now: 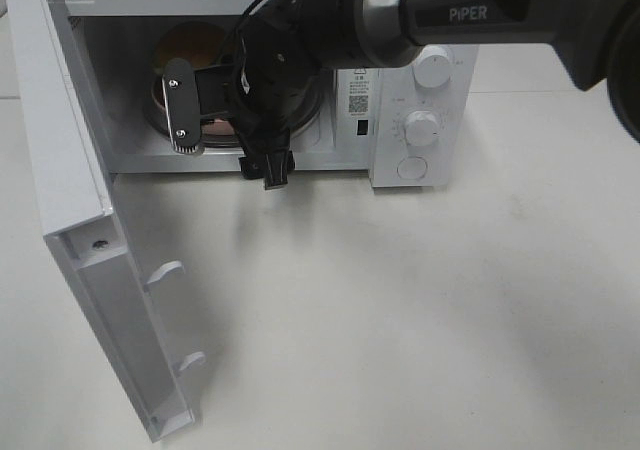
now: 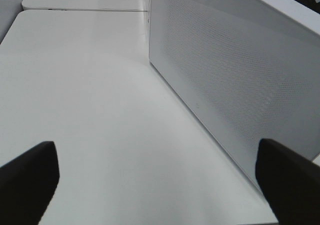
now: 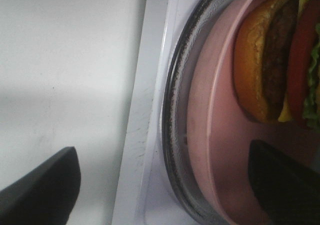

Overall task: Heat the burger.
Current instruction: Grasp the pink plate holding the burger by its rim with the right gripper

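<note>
Already the burger [image 3: 272, 60] sits on its pink plate [image 3: 210, 135] inside the microwave [image 1: 420, 30], ready for heating; the right hand [image 3: 165, 185] gapes empty beside it, the left hand [image 2: 160, 185] spread idle.

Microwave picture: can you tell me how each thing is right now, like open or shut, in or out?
microwave: stands on the table.
microwave door: swung wide open.
burger: on the pink plate, inside the microwave.
pink plate: resting on the glass turntable.
glass turntable: in the microwave, carrying the plate.
right gripper: open at the plate's edge, holding nothing.
left gripper: open, empty, beside the door.
</note>
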